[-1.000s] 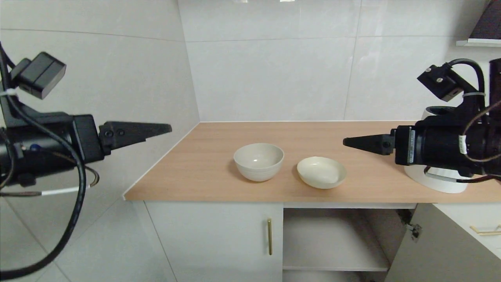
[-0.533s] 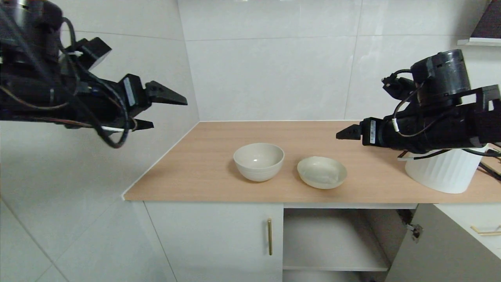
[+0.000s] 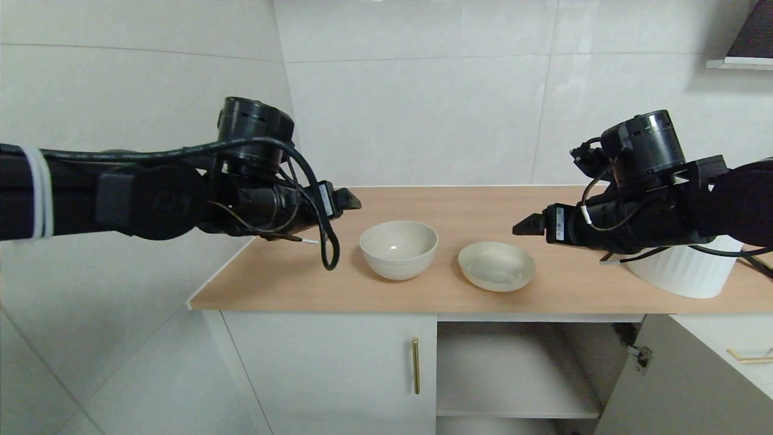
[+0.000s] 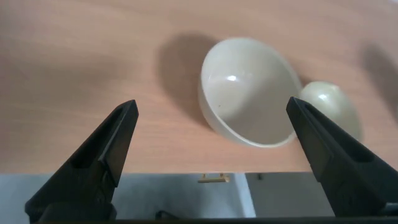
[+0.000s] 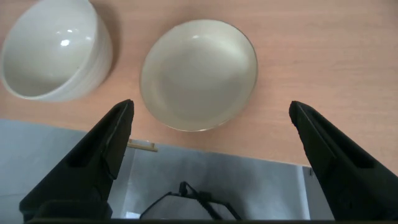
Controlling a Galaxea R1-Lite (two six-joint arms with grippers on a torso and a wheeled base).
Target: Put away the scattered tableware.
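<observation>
- Left pincer (image 4: 210,104): jaws spread wide, nothing held. It hangs above the light wooden worktop (image 3: 290,272), just beside the deep cream ceramic bowl (image 3: 399,249).
- Right pincer (image 5: 210,104): equally wide, empty, poised over the shallow cream ceramic dish (image 3: 496,266).
- Bowl and dish sit side by side near the worktop's front edge, slightly apart, the dish above the open cupboard bay (image 3: 513,368).
- Risk: both pieces are glazed and curved, so a grip taken on the rim alone may slip.
- Risk: a finger lowered into the narrow gap between them could knock the neighbour.
- Risk: a sideways or forward nudge may push either piece off the front edge.
- Risk: the arms face each other closely, and reaching together invites a clash.
- Risk: the swung-out cupboard door (image 3: 682,386) could obstruct the right arm when it lowers.
- Hidden: the right arm covers part of the white ribbed container (image 3: 688,272).
- Hidden: the bay's lower part is cut off.
- Hidden: in the left wrist view, the right finger masks part of the dish.
</observation>
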